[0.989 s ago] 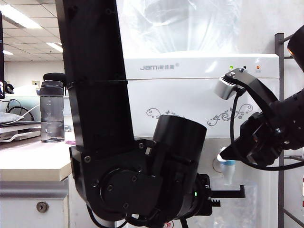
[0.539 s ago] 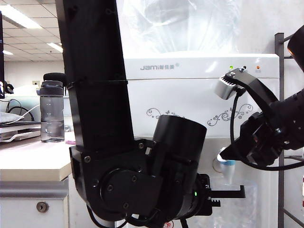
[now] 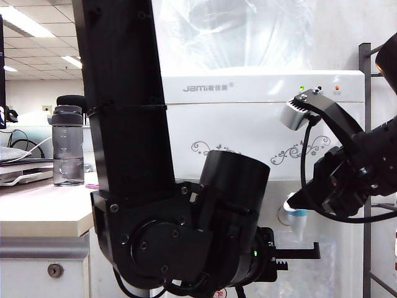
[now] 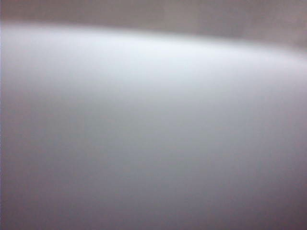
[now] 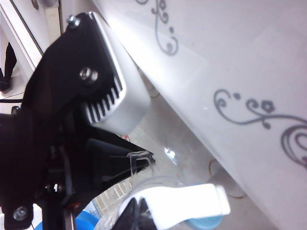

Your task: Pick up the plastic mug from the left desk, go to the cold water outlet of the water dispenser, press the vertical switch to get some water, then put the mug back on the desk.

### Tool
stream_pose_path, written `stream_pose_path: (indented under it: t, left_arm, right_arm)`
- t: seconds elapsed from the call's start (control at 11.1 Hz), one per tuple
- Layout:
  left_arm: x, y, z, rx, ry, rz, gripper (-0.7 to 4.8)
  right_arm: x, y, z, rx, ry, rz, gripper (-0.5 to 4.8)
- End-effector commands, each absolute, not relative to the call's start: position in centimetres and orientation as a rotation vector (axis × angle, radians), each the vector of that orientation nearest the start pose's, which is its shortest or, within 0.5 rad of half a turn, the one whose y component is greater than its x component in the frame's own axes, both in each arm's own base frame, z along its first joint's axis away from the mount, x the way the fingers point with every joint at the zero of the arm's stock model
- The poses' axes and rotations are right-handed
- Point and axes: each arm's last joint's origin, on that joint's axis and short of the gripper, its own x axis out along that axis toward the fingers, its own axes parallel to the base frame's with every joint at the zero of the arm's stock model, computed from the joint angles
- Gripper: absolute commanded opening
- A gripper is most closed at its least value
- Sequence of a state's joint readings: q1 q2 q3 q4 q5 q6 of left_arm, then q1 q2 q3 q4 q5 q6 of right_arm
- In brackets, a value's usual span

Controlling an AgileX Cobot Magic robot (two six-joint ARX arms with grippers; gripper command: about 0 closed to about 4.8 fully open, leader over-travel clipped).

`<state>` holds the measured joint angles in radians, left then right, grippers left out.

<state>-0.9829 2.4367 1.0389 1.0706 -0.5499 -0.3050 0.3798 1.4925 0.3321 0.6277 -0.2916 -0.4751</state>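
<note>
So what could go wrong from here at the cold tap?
1. The right gripper sits at the vertical switch; it may slip off sideways.
2. The plastic mug, held by the left gripper, is barely visible near the cold water outlet; water might miss it.

Glossy black arms [image 3: 130, 124] with silver screws, looping black cable, ribbed silver wrist camera [image 3: 298, 113].

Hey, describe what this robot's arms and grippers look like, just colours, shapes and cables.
Both arms are glossy black. The left arm is a broad boxy link with rounded, screw-studded joints. The right arm carries a silver ribbed camera housing and a looping black cable. The left gripper has toothed black fingers.
</note>
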Motion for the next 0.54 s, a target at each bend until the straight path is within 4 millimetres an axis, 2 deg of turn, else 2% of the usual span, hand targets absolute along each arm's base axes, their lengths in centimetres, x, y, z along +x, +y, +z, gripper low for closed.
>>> stream_pose_path:
  t: [0.09, 0.54]
  left_arm:
    - [23.99, -33.41, 1.45, -0.076, 0.3, -0.401, -0.05]
    - [24.0, -33.41, 1.46, -0.076, 0.3, -0.401, -0.05]
  right_arm:
    - [21.22, 9.31, 11.18, -0.475, 0.438, 0.757, -0.06]
    - [21.22, 9.3, 11.18, -0.476, 0.438, 0.756, -0.05]
